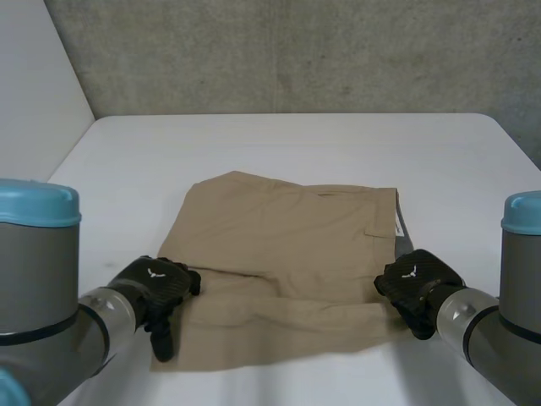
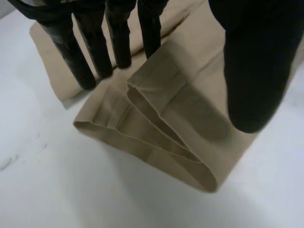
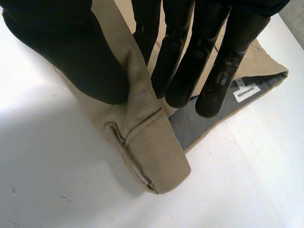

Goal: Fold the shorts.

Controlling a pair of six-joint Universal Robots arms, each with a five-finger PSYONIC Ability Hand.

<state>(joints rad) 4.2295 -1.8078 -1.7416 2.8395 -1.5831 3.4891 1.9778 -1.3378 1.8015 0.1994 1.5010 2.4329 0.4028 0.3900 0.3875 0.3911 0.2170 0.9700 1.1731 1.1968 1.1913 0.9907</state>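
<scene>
Under the left robot hand point(image 1: 156, 288): layered leg hem point(image 2: 156, 137) of tan shorts point(image 1: 287, 237), pinched between straight fingers and thumb. Shorts spread flat on the white desk point(image 1: 296, 144) between both hands. Right robot hand point(image 1: 418, 283) pinches the waistband point(image 3: 152, 147) end. Step, likely: gripping for fold. Next: lift both corners evenly, carry across.

It looks like a robotics lab: a plain white bench point(image 1: 296, 144) set against a rough grey concrete wall point(image 1: 296, 51) and a blank white side wall point(image 1: 34, 85), with two blue-capped robot arms point(image 1: 42, 279).
</scene>
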